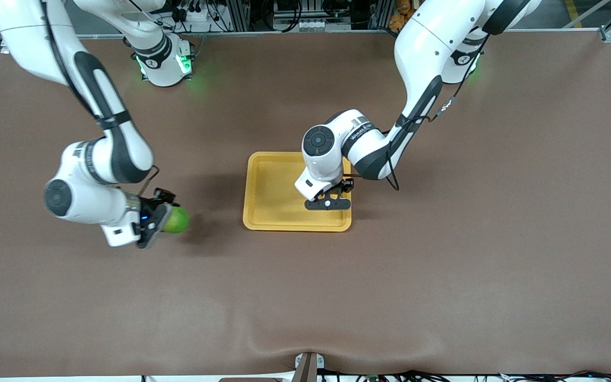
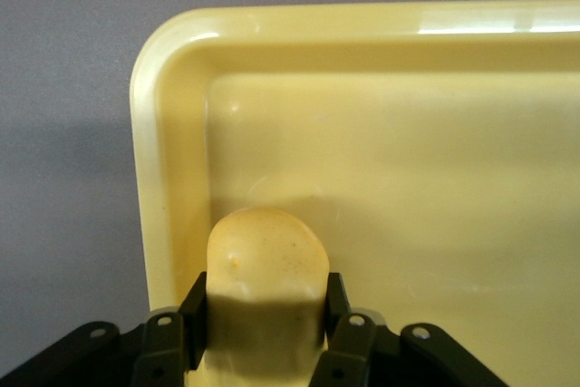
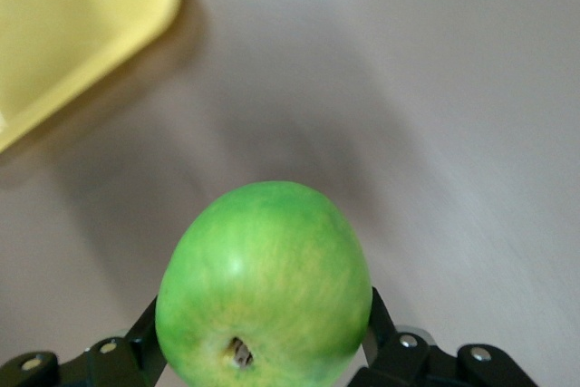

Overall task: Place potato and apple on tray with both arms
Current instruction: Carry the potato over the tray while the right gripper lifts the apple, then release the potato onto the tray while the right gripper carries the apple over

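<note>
The yellow tray (image 1: 273, 191) lies mid-table. My left gripper (image 1: 329, 203) is over the tray's corner toward the left arm's end, shut on the yellow-orange potato (image 2: 267, 260). The left wrist view shows the potato between the fingers (image 2: 194, 314), just above the tray floor (image 2: 390, 178) near a rounded corner. The gripper hides the potato in the front view. My right gripper (image 1: 158, 222) is shut on the green apple (image 1: 177, 219) and holds it over the bare table, off the tray toward the right arm's end. The right wrist view shows the apple (image 3: 263, 278) with its stem dimple and a tray corner (image 3: 72, 24).
A brown cloth (image 1: 443, 265) covers the table, with a ridge along the edge nearest the front camera. The two arm bases (image 1: 165, 63) stand along the edge farthest from that camera. Nothing else lies on the table.
</note>
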`<state>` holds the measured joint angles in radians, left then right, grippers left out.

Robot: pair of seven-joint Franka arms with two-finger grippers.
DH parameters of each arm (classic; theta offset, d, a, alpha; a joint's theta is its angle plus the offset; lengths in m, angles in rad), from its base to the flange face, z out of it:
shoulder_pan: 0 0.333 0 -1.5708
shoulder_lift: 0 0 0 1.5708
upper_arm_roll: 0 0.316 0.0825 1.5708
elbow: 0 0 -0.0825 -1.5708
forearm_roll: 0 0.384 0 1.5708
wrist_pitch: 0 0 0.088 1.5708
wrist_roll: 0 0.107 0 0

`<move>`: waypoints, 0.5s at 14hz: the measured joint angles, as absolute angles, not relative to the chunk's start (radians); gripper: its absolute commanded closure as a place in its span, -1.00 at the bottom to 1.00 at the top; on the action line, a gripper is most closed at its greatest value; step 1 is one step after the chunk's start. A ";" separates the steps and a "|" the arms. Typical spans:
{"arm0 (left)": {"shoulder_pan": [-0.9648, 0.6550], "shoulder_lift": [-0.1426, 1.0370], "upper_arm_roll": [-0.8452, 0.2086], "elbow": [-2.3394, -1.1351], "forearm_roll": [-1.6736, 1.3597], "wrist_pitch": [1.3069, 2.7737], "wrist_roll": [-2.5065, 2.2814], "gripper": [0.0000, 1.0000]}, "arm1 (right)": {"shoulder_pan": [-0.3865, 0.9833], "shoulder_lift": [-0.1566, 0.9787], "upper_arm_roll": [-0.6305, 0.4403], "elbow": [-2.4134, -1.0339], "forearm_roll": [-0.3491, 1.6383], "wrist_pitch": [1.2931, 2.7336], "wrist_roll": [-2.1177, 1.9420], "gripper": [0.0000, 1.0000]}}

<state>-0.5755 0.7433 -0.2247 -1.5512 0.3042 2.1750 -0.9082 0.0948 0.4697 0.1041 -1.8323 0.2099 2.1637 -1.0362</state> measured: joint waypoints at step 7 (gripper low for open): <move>-0.575 0.750 -0.220 -1.551 0.315 2.166 -0.909 1.00 | 0.374 0.470 0.107 -1.832 0.071 2.198 -1.072 1.00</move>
<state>-0.5746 0.7500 -0.2198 -1.5509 0.3147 2.1664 -0.9090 0.3743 0.4699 0.1069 -1.8321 0.0714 2.1985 -1.0722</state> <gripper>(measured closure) 0.480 0.154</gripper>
